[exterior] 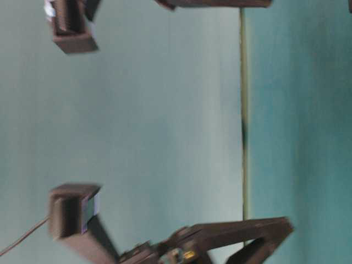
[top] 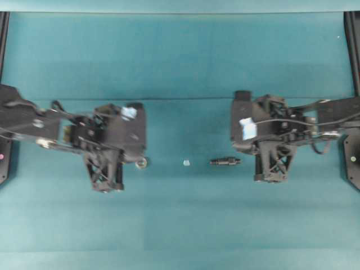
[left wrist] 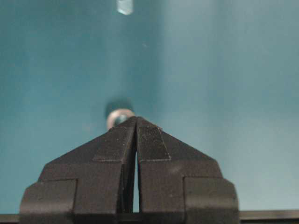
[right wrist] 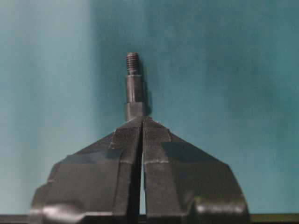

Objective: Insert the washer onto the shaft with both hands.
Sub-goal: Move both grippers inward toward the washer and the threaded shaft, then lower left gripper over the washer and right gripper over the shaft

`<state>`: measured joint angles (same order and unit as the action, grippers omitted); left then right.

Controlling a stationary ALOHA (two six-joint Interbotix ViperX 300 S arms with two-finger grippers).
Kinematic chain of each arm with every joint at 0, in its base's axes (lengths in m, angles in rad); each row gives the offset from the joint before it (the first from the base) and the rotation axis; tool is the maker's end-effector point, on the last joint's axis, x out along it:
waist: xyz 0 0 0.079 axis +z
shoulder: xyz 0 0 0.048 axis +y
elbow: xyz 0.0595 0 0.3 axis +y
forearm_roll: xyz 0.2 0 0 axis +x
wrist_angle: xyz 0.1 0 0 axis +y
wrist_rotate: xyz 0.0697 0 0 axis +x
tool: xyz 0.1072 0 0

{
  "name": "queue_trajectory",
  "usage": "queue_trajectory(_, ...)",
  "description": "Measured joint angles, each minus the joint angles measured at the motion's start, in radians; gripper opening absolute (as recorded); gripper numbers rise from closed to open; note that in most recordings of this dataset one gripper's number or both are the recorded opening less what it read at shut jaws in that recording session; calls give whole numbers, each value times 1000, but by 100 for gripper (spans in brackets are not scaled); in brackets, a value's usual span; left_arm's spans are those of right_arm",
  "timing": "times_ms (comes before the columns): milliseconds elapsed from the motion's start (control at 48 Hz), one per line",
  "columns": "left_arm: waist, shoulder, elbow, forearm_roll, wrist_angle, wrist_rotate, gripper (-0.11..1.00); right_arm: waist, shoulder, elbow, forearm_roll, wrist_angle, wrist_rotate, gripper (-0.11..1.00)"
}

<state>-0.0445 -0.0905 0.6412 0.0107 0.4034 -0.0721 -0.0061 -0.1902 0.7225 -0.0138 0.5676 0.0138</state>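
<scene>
You have not started the insertion yet: the small silvery metal washer (left wrist: pixel 119 118) lies low left of centre, just beyond your closed, empty left gripper (left wrist: pixel 136 122). The dark stepped metal shaft (right wrist: pixel 133 86) lies mid-frame before the closed, empty right gripper (right wrist: pixel 142 122).

a robot lab bench, by the look of it: a bare teal desk (top: pixel 180 56) fills every view, framed by black rails at its left and right edges. two black cabled robot arms are mounted at opposite sides, facing each other, pale blue tape stuck on their housings. only small hardware lies out: a metal washer (top: pixel 142 162), a stepped steel shaft (top: pixel 225 161). no household clutter, just a staged test surface.
</scene>
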Motion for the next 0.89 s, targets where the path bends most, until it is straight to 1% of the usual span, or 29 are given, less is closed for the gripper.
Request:
queue_trajectory(125, -6, 51, -23, 0, 8, 0, 2, 5, 48, -18, 0, 3, -43, -9)
queue_trajectory(208, -6, 72, -32, 0, 9, -2, 2, 5, 71, -28, 0, 5, -57, -9)
queue_trajectory(499, -6, 126, -38, 0, 54, -2, 2, 18, 118, -40, 0, 17, -60, -9)
queue_trajectory(895, -2, 133, -40, 2, 41, 3, 2, 23, 130, -40, 2, 18, -60, -8)
